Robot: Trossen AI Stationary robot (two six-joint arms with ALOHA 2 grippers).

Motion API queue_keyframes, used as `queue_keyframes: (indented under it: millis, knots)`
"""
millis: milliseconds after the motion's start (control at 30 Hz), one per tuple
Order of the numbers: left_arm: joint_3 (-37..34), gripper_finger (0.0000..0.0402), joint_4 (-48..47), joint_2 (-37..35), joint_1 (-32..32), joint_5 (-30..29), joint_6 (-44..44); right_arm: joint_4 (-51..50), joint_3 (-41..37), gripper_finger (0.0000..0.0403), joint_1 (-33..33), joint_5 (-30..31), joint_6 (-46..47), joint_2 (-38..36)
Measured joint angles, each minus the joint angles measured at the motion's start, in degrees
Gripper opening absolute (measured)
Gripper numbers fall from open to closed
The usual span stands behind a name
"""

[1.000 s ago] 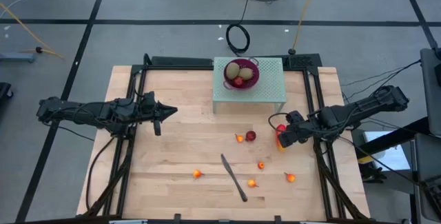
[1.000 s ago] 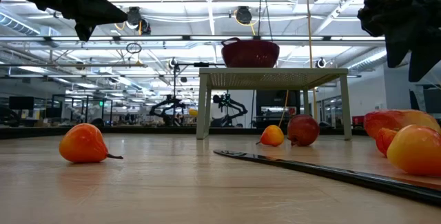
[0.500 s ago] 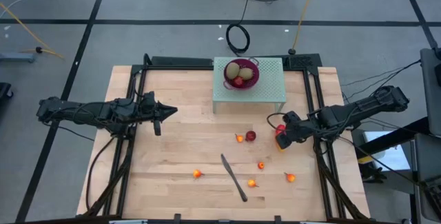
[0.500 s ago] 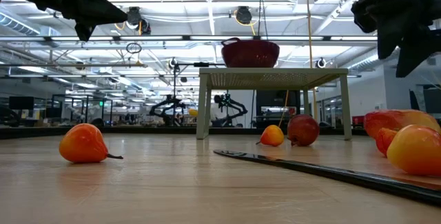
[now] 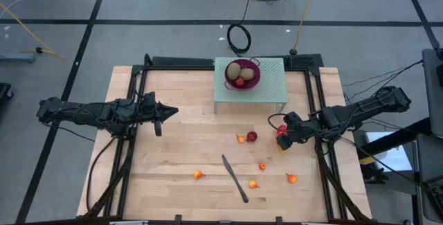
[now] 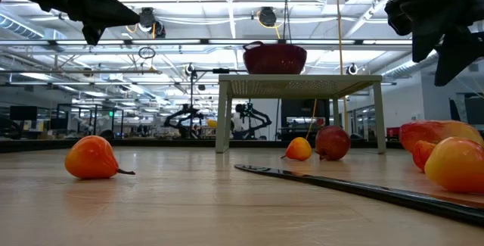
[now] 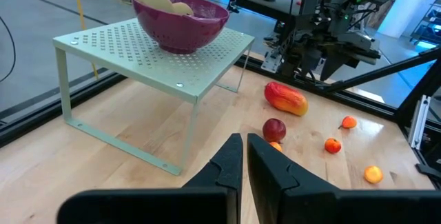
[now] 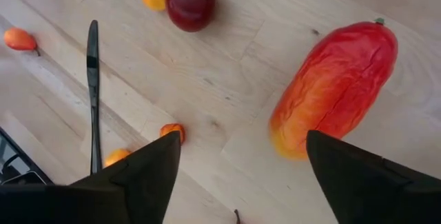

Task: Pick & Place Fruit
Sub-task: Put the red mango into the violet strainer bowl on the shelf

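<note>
The red-yellow mango (image 8: 337, 86) lies on the wooden table at the right. My right gripper (image 8: 241, 176) hangs open above it, with one finger to each side and nothing between them. A dark red round fruit (image 5: 252, 136) and several tiny orange-red ones (image 5: 262, 166) rest scattered mid-table. Kiwis and red fruit sit in the purple bowl (image 5: 242, 73). My left gripper (image 5: 160, 118) waits shut over the table's left, holding nothing.
The bowl stands on a pale green perforated stand (image 5: 271, 92) at the table's far middle. A long dark-handled knife (image 5: 235, 178) lies slanted among the small fruit near the front. Bare wood stretches across the left half (image 5: 159, 163).
My right gripper has tipped and turned a little at the wrist while staying above the mango. The fruit and my left arm have kept still.
</note>
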Motion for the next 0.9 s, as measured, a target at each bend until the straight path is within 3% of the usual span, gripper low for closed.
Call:
queue_keyframes:
  millis: [333, 533, 900]
  knots:
    - [0.0, 0.0021, -0.01, 0.0, 0.01, 0.0, -0.02, -2.43, 0.0, 0.0374, 0.0, 0.28, -0.01, 0.0]
    - [0.0, 0.0021, -0.02, 0.0, 0.01, -0.04, 0.0, -0.69, 0.0, 0.0379, -0.26, 0.42, -2.21, 0.01]
    - [0.0, 0.0021, -0.04, 0.07, -0.01, -0.09, -0.15, 3.46, -5.91, 0.038, -1.05, 0.0, 5.74, 0.04]
